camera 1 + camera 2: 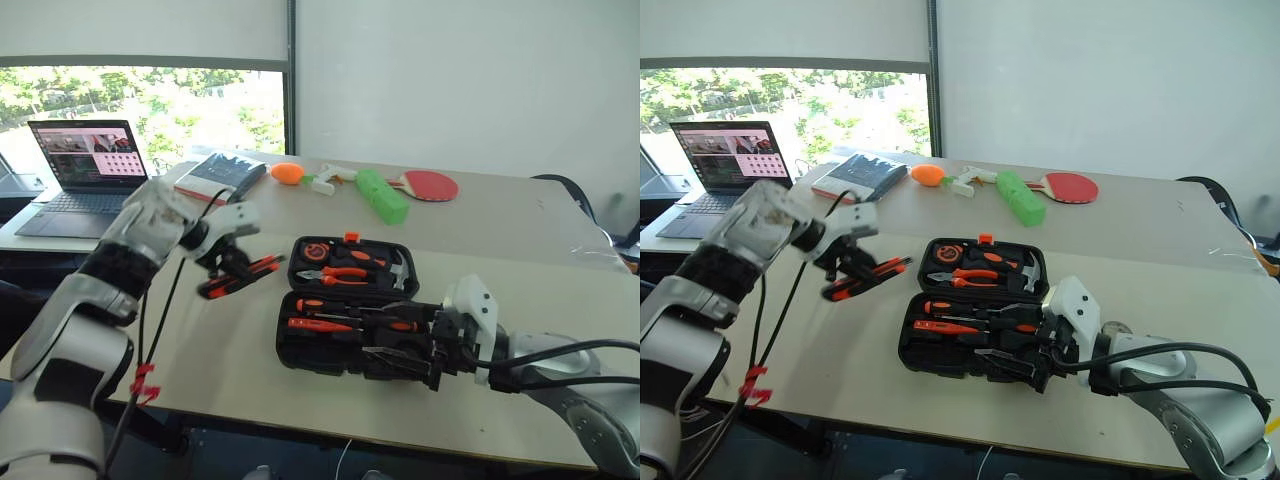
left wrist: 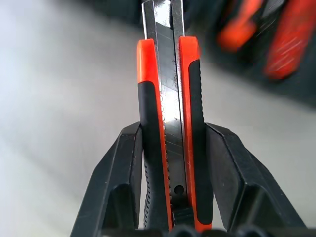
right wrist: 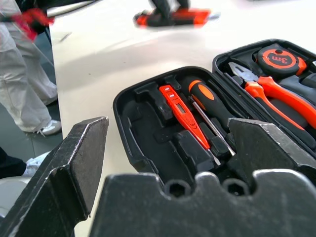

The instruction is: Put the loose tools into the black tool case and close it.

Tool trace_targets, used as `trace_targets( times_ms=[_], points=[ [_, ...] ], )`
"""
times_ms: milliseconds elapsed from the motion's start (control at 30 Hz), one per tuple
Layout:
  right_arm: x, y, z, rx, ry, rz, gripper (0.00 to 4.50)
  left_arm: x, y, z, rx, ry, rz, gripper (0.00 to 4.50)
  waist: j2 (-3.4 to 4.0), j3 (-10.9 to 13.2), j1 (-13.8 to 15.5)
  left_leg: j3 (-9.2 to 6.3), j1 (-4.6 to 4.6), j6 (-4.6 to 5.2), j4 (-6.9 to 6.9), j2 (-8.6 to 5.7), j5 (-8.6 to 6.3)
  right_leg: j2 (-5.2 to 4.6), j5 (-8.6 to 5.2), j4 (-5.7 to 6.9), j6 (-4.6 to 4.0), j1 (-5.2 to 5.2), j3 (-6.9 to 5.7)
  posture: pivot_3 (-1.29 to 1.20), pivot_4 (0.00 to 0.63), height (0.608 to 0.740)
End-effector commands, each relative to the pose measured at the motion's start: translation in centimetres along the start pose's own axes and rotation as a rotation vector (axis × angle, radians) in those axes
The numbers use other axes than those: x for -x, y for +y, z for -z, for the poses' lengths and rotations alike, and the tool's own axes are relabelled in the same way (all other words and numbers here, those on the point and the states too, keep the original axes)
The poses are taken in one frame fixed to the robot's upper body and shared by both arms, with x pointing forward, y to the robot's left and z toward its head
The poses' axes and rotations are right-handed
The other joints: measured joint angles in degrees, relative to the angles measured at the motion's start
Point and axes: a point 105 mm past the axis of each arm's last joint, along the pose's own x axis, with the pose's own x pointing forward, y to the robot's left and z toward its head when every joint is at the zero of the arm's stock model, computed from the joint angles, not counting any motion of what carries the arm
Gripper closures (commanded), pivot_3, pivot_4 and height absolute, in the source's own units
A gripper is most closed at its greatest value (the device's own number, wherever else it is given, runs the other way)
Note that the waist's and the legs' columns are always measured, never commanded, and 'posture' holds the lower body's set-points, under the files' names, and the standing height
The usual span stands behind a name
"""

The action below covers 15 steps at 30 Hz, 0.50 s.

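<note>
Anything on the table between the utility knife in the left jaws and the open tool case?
Nothing: the left eye view shows bare table between the utility knife and the tool case.

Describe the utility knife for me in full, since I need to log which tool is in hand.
The utility knife is slim, with an orange-and-black handle that looks like plastic and rubber around a silvery metal blade track down its middle. The left gripper is shut on it, one black finger pressing each side. It is held in the air above the table, left of the open black tool case, touching nothing else.
</note>
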Motion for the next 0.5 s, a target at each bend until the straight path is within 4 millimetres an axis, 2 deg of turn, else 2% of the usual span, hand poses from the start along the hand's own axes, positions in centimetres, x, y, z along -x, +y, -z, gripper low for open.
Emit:
trace_targets(
  times_ms=[33, 133, 200, 333, 500],
  points=[
    [0.5, 0.4, -0.6, 0.043, -0.008, 0.013, 0.0, -1.4, -2.0, -3.9, -0.195, -0.011, 0.112, 3.04, 0.01, 0.0, -0.1, 0.0, 0.0, 0.01, 0.0, -0.01, -0.01, 0.0, 0.0, -0.01, 0.01, 0.01, 0.03, 0.0, 0.15, 0.736],
    [0.9, 0.8, 0.1, 0.048, 0.028, 0.021, 0.0, -3.9, -3.7, -5.6, -0.274, -0.025, 0.183, 3.04, 0.01, 0.0, -0.7, -0.05, 0.01, 0.01, 0.0, -0.01, -0.01, 0.02, 0.0, 0.04, 0.02, 0.01, 0.05, 0.0, 0.15, 0.736],
    [1.4, 0.8, 0.6, 0.049, 0.053, 0.037, 0.0, -5.4, -4.9, -6.0, -0.309, -0.005, 0.227, 3.04, 0.02, 0.0, -1.0, -0.07, 0.03, 0.02, 0.01, -0.01, 0.0, 0.02, 0.0, 0.06, 0.02, 0.01, 0.06, 0.0, 0.15, 0.736],
    [2.5, 0.7, 1.3, 0.039, 0.083, 0.087, 0.0, -7.4, -7.2, -5.8, -0.314, 0.045, 0.307, 3.04, 0.04, 0.0, -1.7, -0.11, 0.1, 0.02, -0.01, -0.02, 0.0, 0.07, 0.0, 0.13, 0.02, -0.01, 0.17, 0.0, 0.15, 0.736],
    [3.2, 1.2, 1.7, 0.024, 0.096, 0.121, 0.0, -9.3, -9.9, -4.4, -0.288, 0.109, 0.368, 3.04, 0.07, 0.0, -1.8, -0.15, 0.17, 0.02, 0.01, -0.02, 0.0, 0.08, 0.0, 0.17, 0.02, 0.04, 0.19, 0.0, 0.15, 0.736]
  ],
)
